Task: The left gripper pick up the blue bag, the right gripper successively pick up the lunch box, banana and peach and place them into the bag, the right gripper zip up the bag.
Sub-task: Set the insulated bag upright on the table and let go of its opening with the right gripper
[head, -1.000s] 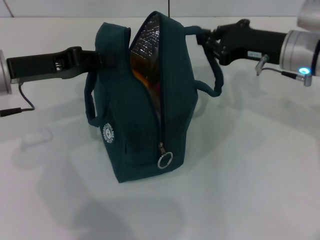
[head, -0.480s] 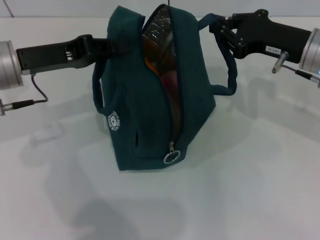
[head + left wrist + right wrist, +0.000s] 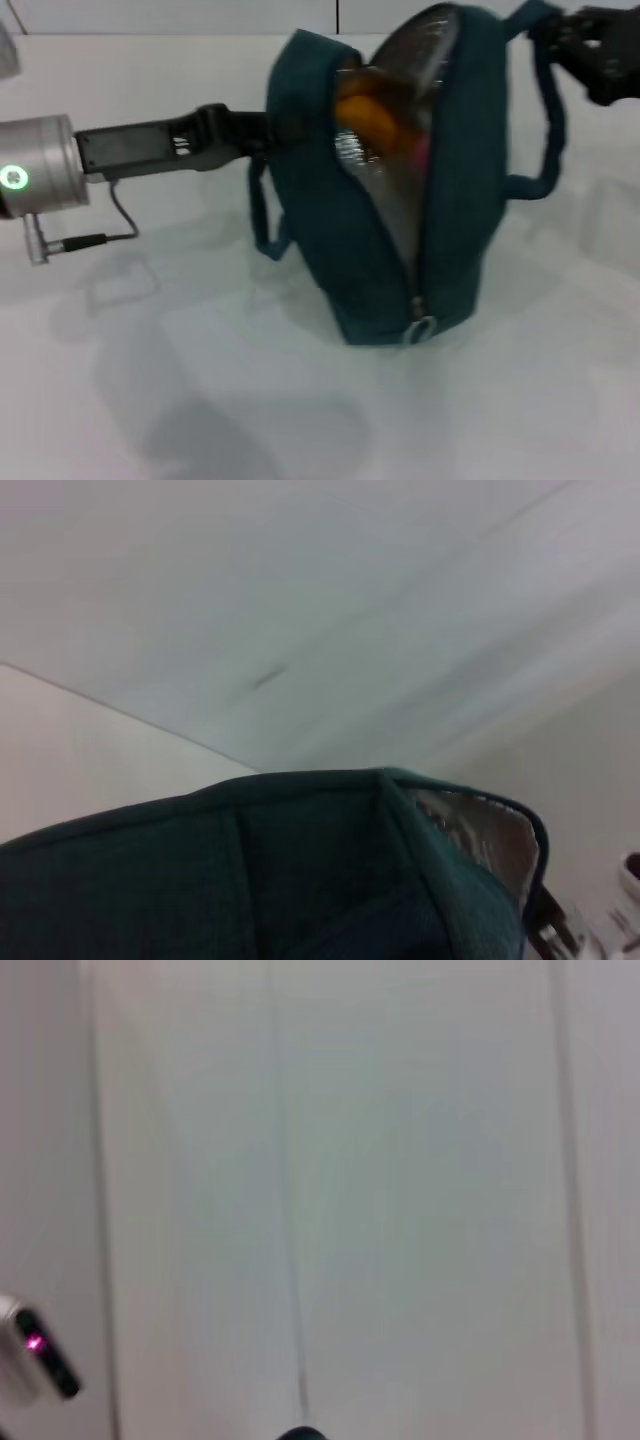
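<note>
White table [image 3: 200,400], blue bag [image 3: 330,210] upright, left tool [image 3: 262,128] clamped on its edge, right tool [image 3: 560,35] gripping handle.

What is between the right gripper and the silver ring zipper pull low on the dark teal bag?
The bag's handle and right side panel. The right gripper is up at the dark teal fabric bag's rope handle; the silver ring zipper pull sits low on the near side, with that panel between them.

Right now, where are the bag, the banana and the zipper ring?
blue bag [image 3: 325,200]: head view, its left side panel.
banana [image 3: 375,112]: head view, orange part inside the opening.
zipper ring [image 3: 421,331]: head view, low on the bag's front.
</note>
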Motion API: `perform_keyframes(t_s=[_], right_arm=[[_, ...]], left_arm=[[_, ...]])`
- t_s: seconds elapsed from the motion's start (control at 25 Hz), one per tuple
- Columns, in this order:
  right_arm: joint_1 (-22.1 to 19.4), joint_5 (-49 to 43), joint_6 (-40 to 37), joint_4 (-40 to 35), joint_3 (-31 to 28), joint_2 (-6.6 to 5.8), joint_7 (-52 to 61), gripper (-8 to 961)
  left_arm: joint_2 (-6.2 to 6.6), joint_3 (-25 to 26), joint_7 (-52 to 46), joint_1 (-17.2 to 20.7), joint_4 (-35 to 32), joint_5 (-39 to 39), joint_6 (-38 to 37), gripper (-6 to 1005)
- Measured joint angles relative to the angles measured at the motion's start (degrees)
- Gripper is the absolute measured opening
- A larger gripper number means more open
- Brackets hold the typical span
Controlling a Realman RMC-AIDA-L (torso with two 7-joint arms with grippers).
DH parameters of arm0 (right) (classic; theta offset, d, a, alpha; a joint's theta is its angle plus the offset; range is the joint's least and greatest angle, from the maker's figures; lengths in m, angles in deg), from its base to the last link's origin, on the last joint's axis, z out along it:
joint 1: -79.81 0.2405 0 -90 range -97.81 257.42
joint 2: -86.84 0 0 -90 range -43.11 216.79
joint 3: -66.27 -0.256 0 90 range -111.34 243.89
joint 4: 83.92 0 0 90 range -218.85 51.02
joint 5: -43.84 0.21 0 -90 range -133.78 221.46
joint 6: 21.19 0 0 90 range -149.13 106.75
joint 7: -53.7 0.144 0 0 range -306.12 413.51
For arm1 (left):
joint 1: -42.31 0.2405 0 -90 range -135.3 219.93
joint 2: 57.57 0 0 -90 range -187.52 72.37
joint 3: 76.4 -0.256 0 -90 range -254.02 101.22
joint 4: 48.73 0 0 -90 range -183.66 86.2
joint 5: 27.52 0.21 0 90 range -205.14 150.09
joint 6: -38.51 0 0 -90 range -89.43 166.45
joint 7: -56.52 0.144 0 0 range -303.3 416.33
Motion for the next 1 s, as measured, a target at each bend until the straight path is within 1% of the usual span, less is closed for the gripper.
perform_keyframes(t_s=[0.12,0.24,0.32,0.48,0.6,0.8,1.0], right_arm=[[-1.0,-0.1,-1.2,0.1,-2.3,-0.47,0.7,69],[-1.2,-0.6,-1.4,1.3,-2.6,-0.83,1.2,70],[-0.8,-2.3,-1.2,2.0,-2.6,-0.67,1.3,70],[0.9,-6.8,-0.9,3.7,-2.6,0.14,1.3,70],[2.0,-7.7,-0.9,4.9,-2.5,0.71,1.3,70],[2.2,-7.8,-1.4,5.2,-2.5,0.97,1.1,69],[1.7,-7.2,-2.1,4.6,-4.0,0.91,1.3,79]], left_arm=[[-0.04,-3.1,0.9,-0.2,1.6,-3.0,0.1,54],[-0.05,-4.7,1.3,-0.4,3.2,-4.4,0.3,54],[-0.15,-5.4,1.4,-0.6,4.1,-4.7,0.4,54],[-0.2,-6.5,1.8,-0.9,5.3,-5.1,1.3,54],[-0.08,-6.6,2.3,-1.0,6.1,-4.9,2.3,54],[0.08,-6.6,4.1,-1.0,8.0,-4.7,3.3,53],[0.18,-6.6,4.8,-0.5,8.9,-4.5,4.2,53]])
